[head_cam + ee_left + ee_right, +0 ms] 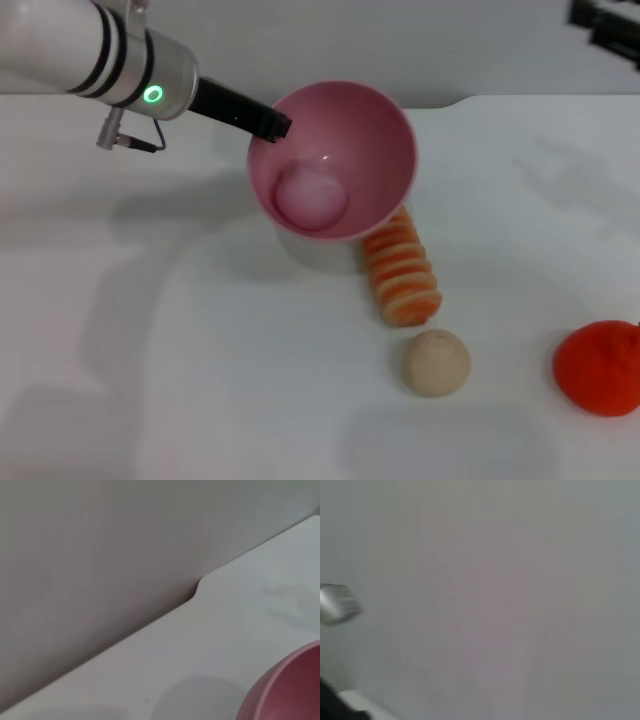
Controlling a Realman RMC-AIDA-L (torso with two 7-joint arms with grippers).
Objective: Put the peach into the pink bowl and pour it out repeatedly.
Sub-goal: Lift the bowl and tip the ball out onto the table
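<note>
Pink bowl (pixel 370 150) looks smooth glossy plastic with a highlight inside. Worktop (pixel 200 380) is smooth matt white. Left arm (pixel 90 55), upper left of frame, is satin silver metal, its pincer (pixel 272 126) matt black; beige ball (pixel 436 362) and orange-red fruit (pixel 600 367) look matt, cloth-like.

Bright, soft shadows – wrist views blurred

Surface: white table (pixel 200 350), notched along its far edge.
Centre: ridged orange-and-cream toy (pixel 401 268) lying flat.
Just in front: beige ball (pixel 436 362).
Right edge: orange-red fruit (pixel 602 366).
</note>
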